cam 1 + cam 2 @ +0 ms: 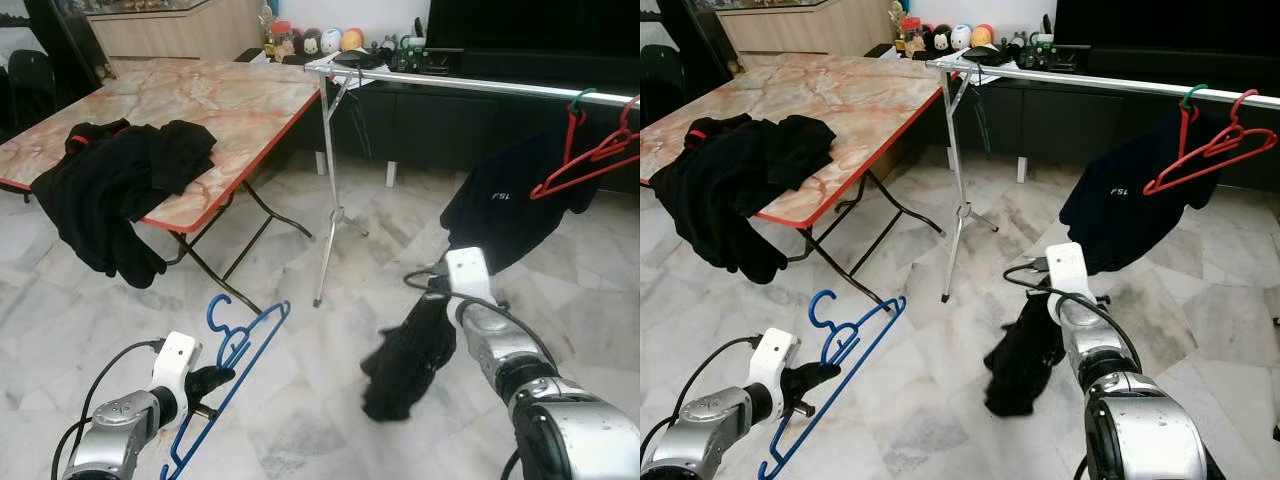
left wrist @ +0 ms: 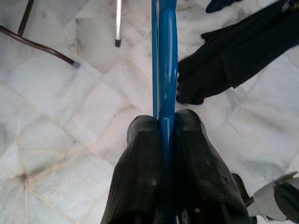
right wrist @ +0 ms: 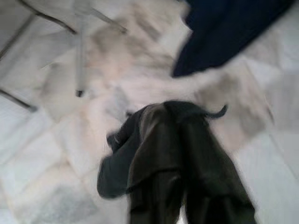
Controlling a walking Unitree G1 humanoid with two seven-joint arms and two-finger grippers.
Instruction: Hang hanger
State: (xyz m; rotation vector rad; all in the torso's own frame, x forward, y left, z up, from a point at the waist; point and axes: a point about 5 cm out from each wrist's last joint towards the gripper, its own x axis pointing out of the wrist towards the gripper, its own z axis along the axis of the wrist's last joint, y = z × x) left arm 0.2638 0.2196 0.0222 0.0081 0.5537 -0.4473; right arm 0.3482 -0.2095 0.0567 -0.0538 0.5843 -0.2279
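The left claw [image 1: 212,383] is squeezed tight on a blue hanger [image 1: 232,372], high over the floor [image 1: 300,400]. The hanger's hook points up and away from the robot. The right claw [image 3: 174,140] is closed on a black cloth [image 1: 408,358] that hangs down near the floor. Farther off, a silver rail [image 1: 480,82] holds a red hanger [image 1: 590,158] and a dark shirt [image 1: 510,205]. More black clothes [image 1: 115,185] lie on the desk [image 1: 240,110], to the left.

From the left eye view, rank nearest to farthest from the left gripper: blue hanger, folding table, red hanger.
1. Blue hanger, clamped in the left gripper.
2. Folding table, ahead on the left.
3. Red hanger, on the rail far right.
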